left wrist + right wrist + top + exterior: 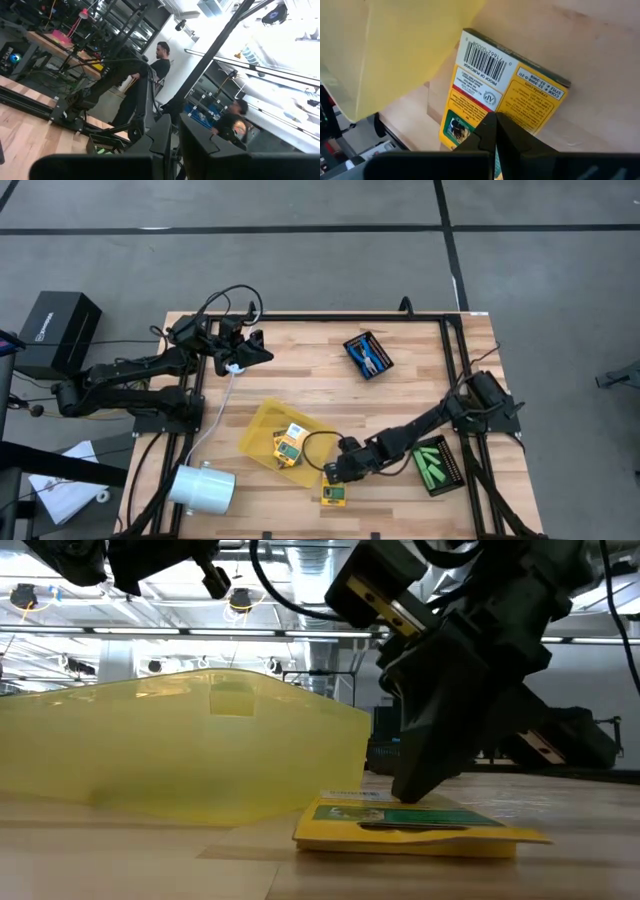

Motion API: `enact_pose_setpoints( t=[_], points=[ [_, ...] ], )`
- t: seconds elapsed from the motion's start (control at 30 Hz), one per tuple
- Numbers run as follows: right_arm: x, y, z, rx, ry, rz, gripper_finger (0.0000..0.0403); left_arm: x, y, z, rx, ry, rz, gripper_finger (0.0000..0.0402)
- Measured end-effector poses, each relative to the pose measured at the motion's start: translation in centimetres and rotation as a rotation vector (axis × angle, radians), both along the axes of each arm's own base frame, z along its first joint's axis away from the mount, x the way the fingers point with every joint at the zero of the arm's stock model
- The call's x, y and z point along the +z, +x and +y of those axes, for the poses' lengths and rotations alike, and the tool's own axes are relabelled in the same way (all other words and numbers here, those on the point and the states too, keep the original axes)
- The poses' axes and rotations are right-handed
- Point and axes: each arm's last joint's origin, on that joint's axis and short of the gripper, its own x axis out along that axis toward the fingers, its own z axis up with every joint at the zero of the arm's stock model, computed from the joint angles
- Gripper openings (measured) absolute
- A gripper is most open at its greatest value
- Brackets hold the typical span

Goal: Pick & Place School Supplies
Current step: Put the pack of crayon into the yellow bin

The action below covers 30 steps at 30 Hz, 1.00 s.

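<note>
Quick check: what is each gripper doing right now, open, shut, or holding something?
Left gripper: raised off the table, holding nothing visible; shut.
Right gripper: shut, fingertips together over the crayon box lying beside the yellow tray, not gripping it.

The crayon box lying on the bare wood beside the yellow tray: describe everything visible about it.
The crayon box is a flat yellow carton with green trim, a barcode and small print on its upturned face. It lies flat on the wooden table, just outside the yellow tray. The right gripper, fingers shut, presses down on its upper face. The carton looks intact.
</note>
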Motion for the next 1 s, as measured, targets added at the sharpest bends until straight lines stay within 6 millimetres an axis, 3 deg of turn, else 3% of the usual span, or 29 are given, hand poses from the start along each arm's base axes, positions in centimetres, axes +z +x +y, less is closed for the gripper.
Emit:
enact_pose_setpoints(
  t=[0.33, 0.67, 1.0],
  points=[
    [-1.1, 0.2, -3.8, 0.020, -0.004, 0.057, 0.0000, 0.0, 0.0, -0.1, -0.025, 0.007, 0.007, 0.0030],
    [-1.4, 1.2, -10.2, 0.103, -0.071, 0.091, 0.0000, -0.1, 0.0, -0.1, -0.051, 0.012, 0.017, 0.0030],
    [-0.8, 0.9, -17.4, 0.123, -0.196, 0.104, 0.0000, -0.1, 0.0, -0.1, -0.051, 0.011, 0.018, 0.0030]
  ],
)
